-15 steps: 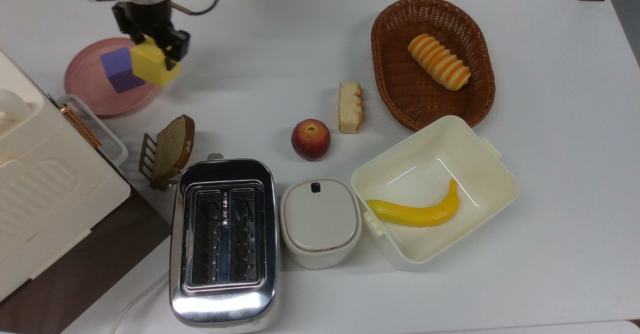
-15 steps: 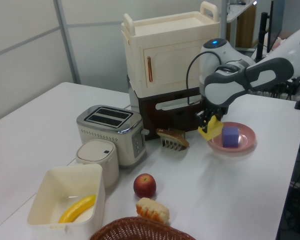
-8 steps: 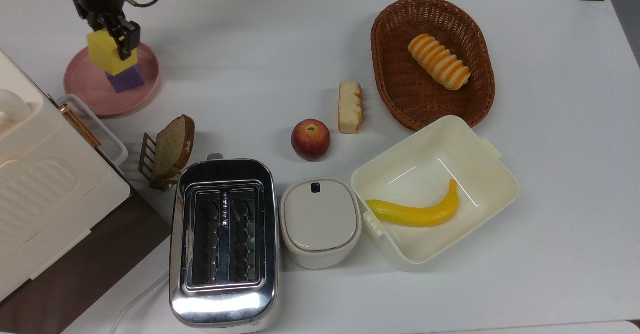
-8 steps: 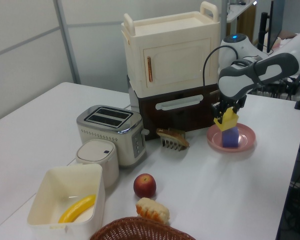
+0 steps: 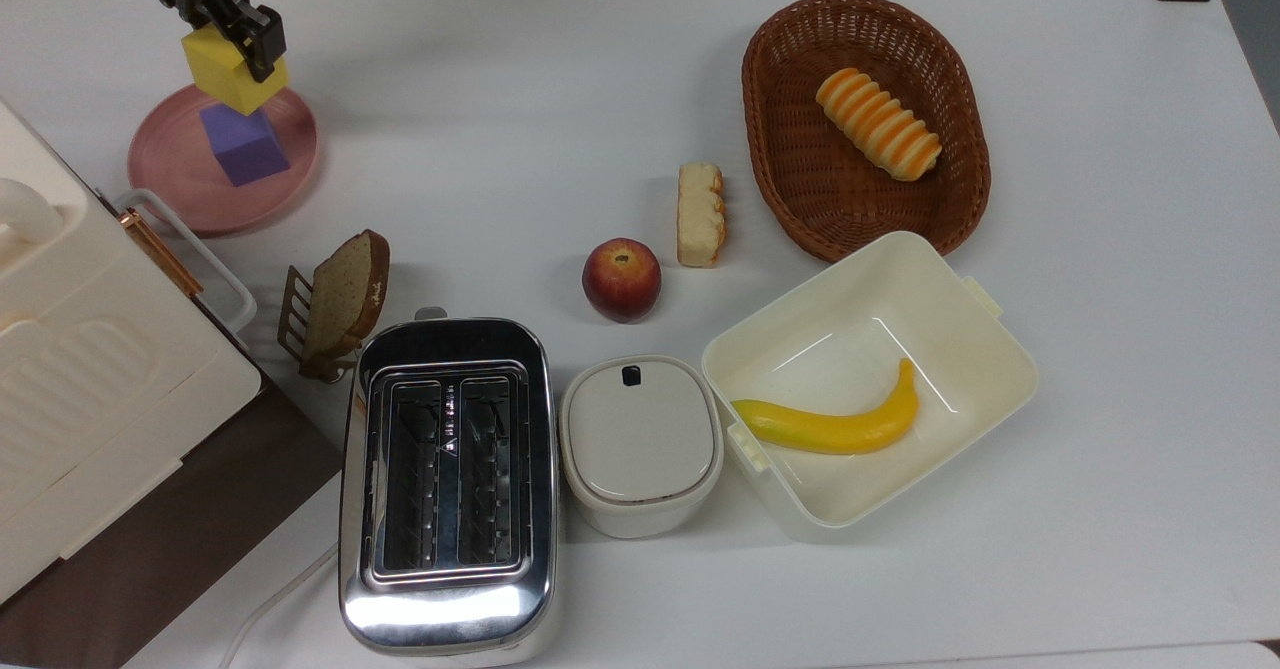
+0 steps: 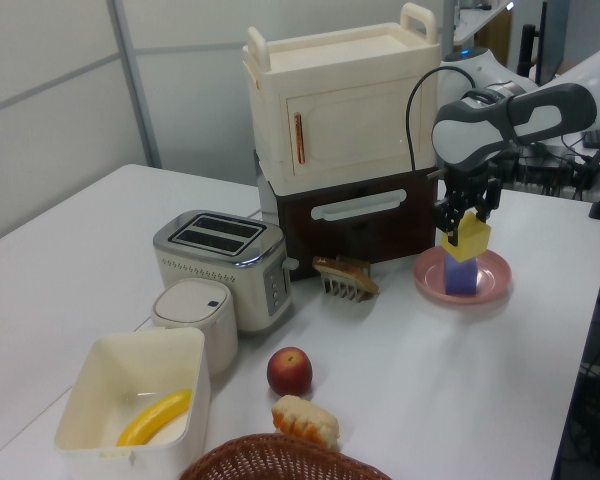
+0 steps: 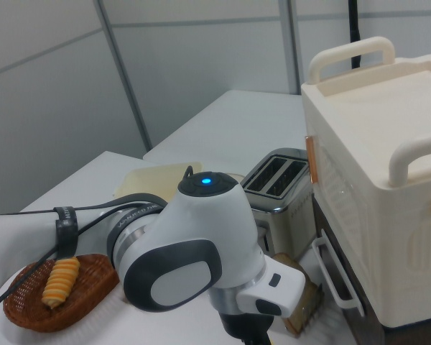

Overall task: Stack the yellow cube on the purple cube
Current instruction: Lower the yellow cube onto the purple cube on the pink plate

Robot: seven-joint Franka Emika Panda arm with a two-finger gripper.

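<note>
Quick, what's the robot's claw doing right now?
Gripper: shut on the yellow cube, holding it above the purple cube.

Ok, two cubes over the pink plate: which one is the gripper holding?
The yellow cube, clamped in the gripper above the plate. The purple cube sits free on the plate beneath it.
</note>
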